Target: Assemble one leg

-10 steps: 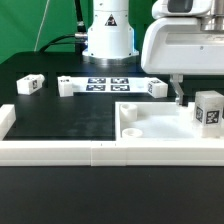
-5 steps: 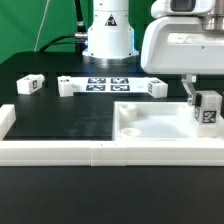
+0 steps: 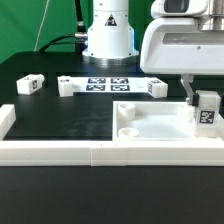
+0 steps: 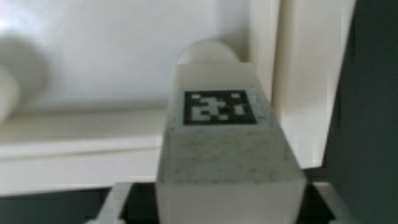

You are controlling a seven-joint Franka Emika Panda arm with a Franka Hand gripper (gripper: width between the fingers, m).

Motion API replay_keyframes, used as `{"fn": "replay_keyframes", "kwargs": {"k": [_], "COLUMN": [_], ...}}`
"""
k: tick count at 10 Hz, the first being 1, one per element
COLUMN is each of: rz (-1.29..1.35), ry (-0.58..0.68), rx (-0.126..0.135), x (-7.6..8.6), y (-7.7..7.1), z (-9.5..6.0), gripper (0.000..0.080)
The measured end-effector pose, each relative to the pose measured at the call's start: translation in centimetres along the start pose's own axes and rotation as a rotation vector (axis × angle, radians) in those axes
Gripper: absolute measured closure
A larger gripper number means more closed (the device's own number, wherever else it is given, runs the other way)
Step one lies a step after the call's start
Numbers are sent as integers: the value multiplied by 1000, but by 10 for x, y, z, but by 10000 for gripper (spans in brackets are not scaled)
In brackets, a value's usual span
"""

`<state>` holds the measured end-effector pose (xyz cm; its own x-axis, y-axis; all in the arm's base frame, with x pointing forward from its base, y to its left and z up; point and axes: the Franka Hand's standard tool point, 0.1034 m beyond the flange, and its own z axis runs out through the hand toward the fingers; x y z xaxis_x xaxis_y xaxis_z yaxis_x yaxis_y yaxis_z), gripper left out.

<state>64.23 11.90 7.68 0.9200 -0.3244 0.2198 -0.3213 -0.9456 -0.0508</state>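
Observation:
The leg (image 3: 208,108), a small white block with a black-and-white tag, stands upright on the big white slab (image 3: 150,128) near the exterior view's right edge. My gripper (image 3: 201,102) hangs under the white wrist housing and straddles the leg, with one dark finger (image 3: 188,96) against its left side. In the wrist view the leg (image 4: 224,130) fills the space between the two fingers, tag facing the camera, and my gripper (image 4: 226,208) appears shut on it. The slab's pale surface (image 4: 89,110) lies behind the leg.
Three more small tagged blocks lie on the black table: one at the far left (image 3: 32,84), one beside the marker board (image 3: 67,87), one at its right end (image 3: 155,86). The marker board (image 3: 108,83) lies at the back. A white rail (image 3: 90,152) runs along the front. The robot base (image 3: 108,35) stands behind.
A second ago my gripper was open around the leg. It closed its fingers on the leg, and has hardly moved in the last half second. The leg still stands on the slab.

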Motion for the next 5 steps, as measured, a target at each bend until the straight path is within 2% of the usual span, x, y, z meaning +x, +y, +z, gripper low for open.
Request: {"fn": "replay_keyframes", "kwargs": {"k": [2,5], "rz": [285,579], "ry": [3,-6], "rx": [-10,-17], "x": [0,-2], "y": [4,7], "z": [0,-1], "gripper": [507,505]}}
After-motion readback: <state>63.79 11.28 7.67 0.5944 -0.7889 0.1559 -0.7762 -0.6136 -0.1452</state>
